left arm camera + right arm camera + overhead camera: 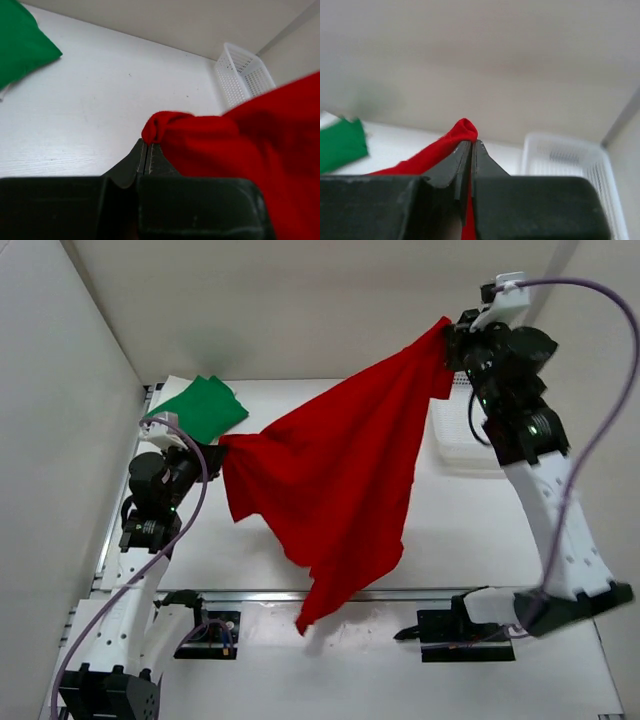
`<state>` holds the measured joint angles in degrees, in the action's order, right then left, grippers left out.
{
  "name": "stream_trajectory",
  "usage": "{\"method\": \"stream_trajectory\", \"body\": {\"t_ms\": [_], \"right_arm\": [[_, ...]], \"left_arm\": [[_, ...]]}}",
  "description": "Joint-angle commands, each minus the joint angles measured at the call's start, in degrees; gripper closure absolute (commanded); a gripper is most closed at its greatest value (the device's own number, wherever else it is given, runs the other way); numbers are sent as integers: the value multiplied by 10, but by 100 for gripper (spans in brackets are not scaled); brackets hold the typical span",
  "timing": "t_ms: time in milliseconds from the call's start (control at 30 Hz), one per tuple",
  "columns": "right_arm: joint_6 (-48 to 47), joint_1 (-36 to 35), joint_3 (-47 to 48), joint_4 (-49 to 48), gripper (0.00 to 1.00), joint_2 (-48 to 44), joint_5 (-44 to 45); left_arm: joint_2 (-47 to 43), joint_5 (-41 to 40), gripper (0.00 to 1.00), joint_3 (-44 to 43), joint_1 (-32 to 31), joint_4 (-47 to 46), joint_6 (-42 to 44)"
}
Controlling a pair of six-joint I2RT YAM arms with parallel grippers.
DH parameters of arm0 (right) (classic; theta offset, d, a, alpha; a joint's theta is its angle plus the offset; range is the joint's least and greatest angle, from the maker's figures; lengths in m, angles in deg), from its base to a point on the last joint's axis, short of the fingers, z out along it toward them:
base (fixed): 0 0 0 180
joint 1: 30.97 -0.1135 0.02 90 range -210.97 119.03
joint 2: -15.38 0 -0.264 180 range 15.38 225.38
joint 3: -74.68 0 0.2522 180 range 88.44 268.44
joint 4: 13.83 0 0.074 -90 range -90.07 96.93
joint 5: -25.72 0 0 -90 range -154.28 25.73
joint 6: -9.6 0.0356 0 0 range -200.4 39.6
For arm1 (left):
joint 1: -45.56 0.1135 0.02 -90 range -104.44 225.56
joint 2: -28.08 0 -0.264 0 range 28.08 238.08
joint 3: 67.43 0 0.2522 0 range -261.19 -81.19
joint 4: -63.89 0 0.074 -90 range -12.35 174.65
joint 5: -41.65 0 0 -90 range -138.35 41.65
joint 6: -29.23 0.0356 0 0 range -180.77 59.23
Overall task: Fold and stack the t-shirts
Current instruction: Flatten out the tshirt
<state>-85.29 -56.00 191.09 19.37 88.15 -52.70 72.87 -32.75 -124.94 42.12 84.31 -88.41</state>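
The left tool (147,150) has its fingers pressed together on a bunched corner of the red t-shirt (330,480); a small roll of cloth pokes out just past the tips. It sits well above the left side of the tabletop (480,530). The right tool (471,145) is likewise clamped on the red t-shirt, with a little fold of red standing above its closed tips. It is lifted high at the back right, well above the surface.

Between the two tools the red t-shirt hangs spread out in the air, its upper edge running as a slanted line from the left grip up to the higher right one. The rest of the cloth drapes down in a wide sheet that narrows to a point, and this point droops past the near edge of the tabletop, between the two arm bases.

The green t-shirt (203,407) lies flat in a compact shape at the back left corner of the tabletop, just behind the left tool and apart from the red one. The white mesh basket (245,70) stands at the right side, partly hidden behind the right arm.
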Motion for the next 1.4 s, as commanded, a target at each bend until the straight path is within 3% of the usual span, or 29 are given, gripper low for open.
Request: {"method": "stream_trajectory", "body": {"t_ms": [0,100,233,267,300,367,467,500,533,567,633,667,700,767,800,833,900,967,1000,1067,1100,1167,1267,1367], "right_arm": [[126,124,-54,-30,100,74,-268],[143,176,-4,-33,100,227,-332],[125,177,247,78,100,484,-341],[119,173,364,125,100,566,-329],[124,171,445,134,100,596,-323],[181,190,368,14,100,592,-362],[238,208,450,-6,100,632,-373],[247,210,431,-39,94,622,-372],[254,211,400,-48,80,599,-377],[248,209,397,-46,59,579,-374],[207,197,433,18,31,573,-371],[199,196,442,41,28,563,-366],[184,187,449,79,27,555,-352],[166,172,438,136,28,521,-329],[164,160,417,173,30,502,-305],[168,148,380,202,38,490,-294],[170,120,282,213,64,426,-259],[196,77,30,129,83,332,-236],[203,66,-35,52,88,264,-226],[222,35,-251,-48,90,168,-219],[225,30,-284,-88,92,117,-206],[239,17,-392,-111,93,49,-195],[248,-8,-496,-112,93,-44,-181],[271,-23,-572,-115,89,-116,-177]], "left_arm": [[-6,-24,100,21,2,-10,-18],[2,-34,100,44,-14,-39,-30],[58,-43,100,75,-39,-90,-52],[84,-62,100,87,-47,-112,-55],[119,-78,100,90,-53,-124,-58],[178,-50,99,96,-42,-164,-94],[287,-75,100,45,-24,-191,-109],[330,-79,99,24,-12,-194,-109],[373,-88,98,-23,-10,-177,-106],[397,-95,97,-71,2,-167,-97],[483,-84,80,-149,22,-105,-84],[501,-74,71,-196,23,-84,-71],[519,-63,43,-212,29,-67,-64],[506,-64,3,-208,34,-67,-58],[482,-76,1,-173,34,-74,-62],[446,-79,1,-155,33,-101,-59],[399,-77,1,-86,29,-110,-62],[347,-75,1,-44,22,-103,-55],[336,-69,2,-13,13,-103,-58],[281,-54,4,49,14,-117,-74],[268,-46,10,91,18,-122,-80],[224,-86,50,126,23,-102,-82],[216,-92,54,162,34,-97,-89],[264,-94,46,163,49,-114,-110]]}}
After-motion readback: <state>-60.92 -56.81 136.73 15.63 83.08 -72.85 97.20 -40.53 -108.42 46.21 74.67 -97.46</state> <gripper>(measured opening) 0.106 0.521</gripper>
